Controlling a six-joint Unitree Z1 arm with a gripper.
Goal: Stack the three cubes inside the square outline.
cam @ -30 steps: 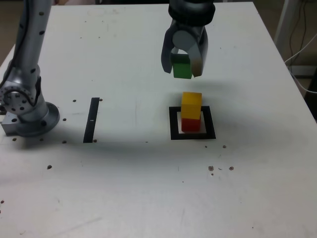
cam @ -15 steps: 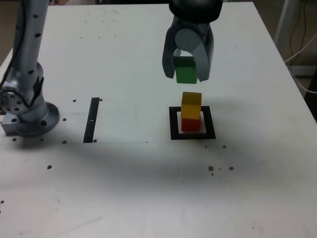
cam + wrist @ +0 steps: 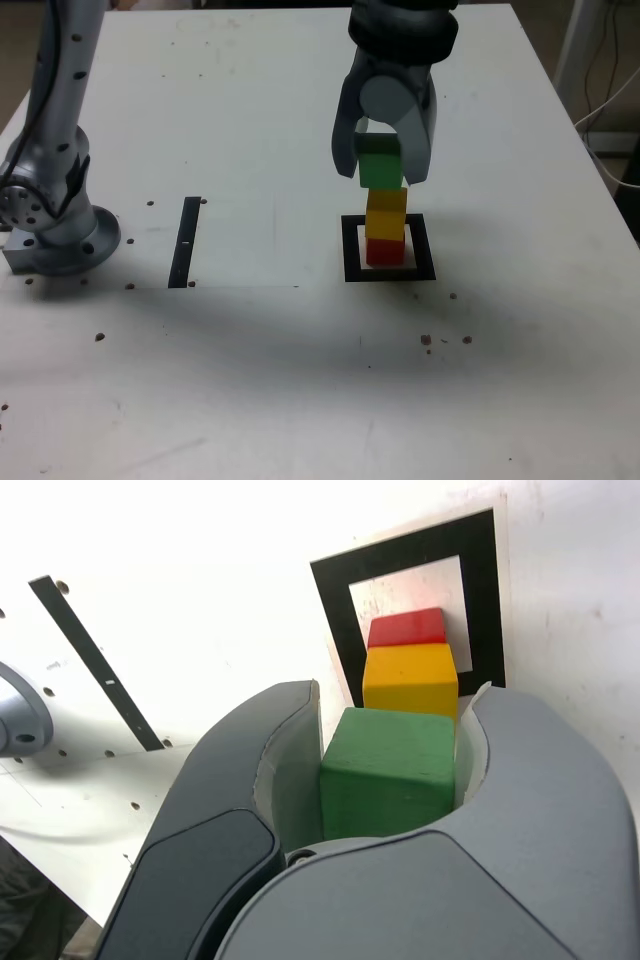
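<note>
The square outline [image 3: 349,247] [image 3: 334,597] is a black frame with a white centre, right of the table's middle in the exterior view. Inside it the red cube [image 3: 385,250] [image 3: 407,628] stands with the yellow cube [image 3: 386,212] [image 3: 411,678] on top of it. My gripper [image 3: 382,172] [image 3: 388,770] is shut on the green cube [image 3: 380,167] [image 3: 385,768], which sits directly above the yellow cube, held clear of its top face.
A narrow black strip [image 3: 185,241] [image 3: 92,659] lies on the white table [image 3: 250,360] at the exterior view's left of the outline. The arm's grey base [image 3: 50,215] stands at the far left edge. Small dark holes [image 3: 440,340] dot the tabletop.
The gripper has carried the green cube down and slightly right in the exterior view, from hovering behind the stack to directly over the yellow cube.
</note>
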